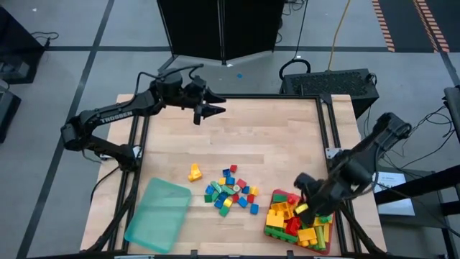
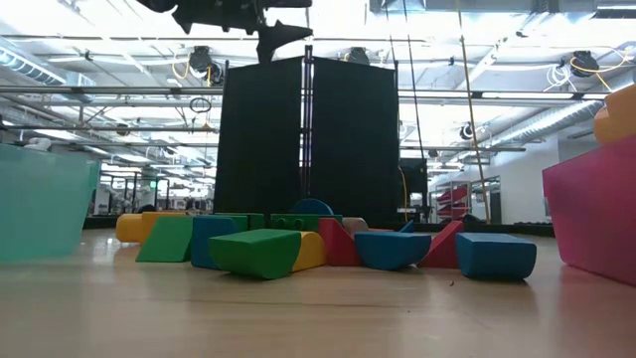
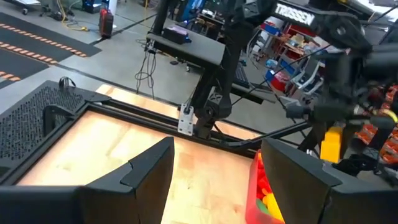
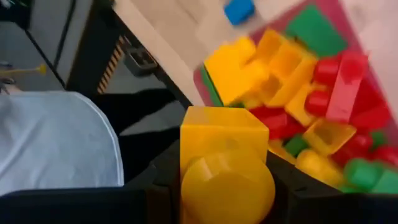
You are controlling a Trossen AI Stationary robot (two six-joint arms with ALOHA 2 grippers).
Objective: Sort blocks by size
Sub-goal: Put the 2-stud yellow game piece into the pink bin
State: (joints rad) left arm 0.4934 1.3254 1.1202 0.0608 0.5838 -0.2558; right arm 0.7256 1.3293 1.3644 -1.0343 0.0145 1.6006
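From above, the right gripper (image 1: 307, 206) hangs over the red tray (image 1: 270, 216), already heaped with larger blocks (image 1: 296, 223), while small blocks (image 1: 230, 191) lie loose on the table between it and the teal tray (image 1: 157, 214); the left gripper (image 1: 208, 111) waits far from the red tray, spread wide and empty. At table height the loose blocks (image 2: 328, 247) sit beside the red tray (image 2: 594, 209). The right wrist view shows the jaws clamped on a yellow block (image 4: 224, 162) above the heap (hard, light, slick plastic, best pinched across flat sides), where piled bricks may crowd its landing.

High view looks straight down on the whole desk (image 1: 251, 137); low view sits at desk level close to the blocks (image 2: 298, 244); both share that loose pile
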